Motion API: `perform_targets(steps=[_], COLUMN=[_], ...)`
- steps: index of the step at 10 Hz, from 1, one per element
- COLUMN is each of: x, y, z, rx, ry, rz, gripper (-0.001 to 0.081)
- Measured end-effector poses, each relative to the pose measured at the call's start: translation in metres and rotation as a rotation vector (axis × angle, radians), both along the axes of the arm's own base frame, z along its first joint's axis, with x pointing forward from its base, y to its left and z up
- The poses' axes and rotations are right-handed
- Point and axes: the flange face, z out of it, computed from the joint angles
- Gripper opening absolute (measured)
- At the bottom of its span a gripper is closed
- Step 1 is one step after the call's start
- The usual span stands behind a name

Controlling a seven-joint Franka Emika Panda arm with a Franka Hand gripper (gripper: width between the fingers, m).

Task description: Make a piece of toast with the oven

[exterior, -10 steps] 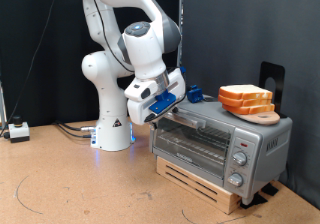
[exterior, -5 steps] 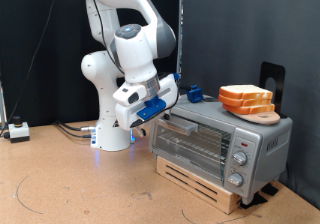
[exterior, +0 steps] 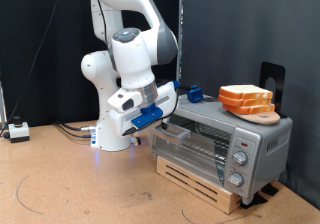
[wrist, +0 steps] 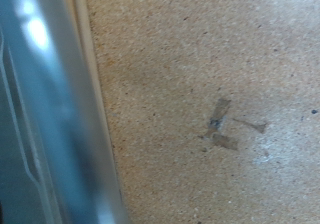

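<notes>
The silver-grey oven point(exterior: 252, 142) stands on a wooden pallet at the exterior view's right. Its glass door point(exterior: 190, 136) is tilted partly open at the top. My gripper point(exterior: 160, 120) is at the door's grey bar handle, at the upper corner nearest the arm. I cannot see its fingers. The wrist view shows only a blurred shiny edge point(wrist: 55, 104) of the door or handle over the brown tabletop point(wrist: 200, 94). A stack of bread slices point(exterior: 246, 98) lies on a board on the oven's top. No single piece of toast shows apart from it.
A blue object point(exterior: 195, 92) lies on the oven top behind the gripper. A black stand point(exterior: 272, 78) rises behind the bread. The wooden pallet point(exterior: 200, 179) carries the oven. A small white box point(exterior: 17, 131) with cables sits at the left. The arm's base point(exterior: 110, 129) stands behind.
The gripper has moved down and towards the exterior view's left. The top of the oven door has swung outward with it, from nearly shut to partly open.
</notes>
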Motion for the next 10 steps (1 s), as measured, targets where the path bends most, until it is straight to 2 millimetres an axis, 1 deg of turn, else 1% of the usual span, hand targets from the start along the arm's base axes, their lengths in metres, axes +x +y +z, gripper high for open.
perform_targets(steps=[3,5,7,10], x=[0.013,0.018,0.021,0.02], y=[-0.015,-0.031,-0.061,-0.108], z=[-0.015,-0.029,-0.038,-0.037], rx=[-0.032,-0.054,-0.086,-0.107], ry=[0.033,0.064,0.076,0.049], rz=[-0.029,-0.06,-0.096,-0.085], gripper=[0.0809,0.0809,0.0809,0.0809])
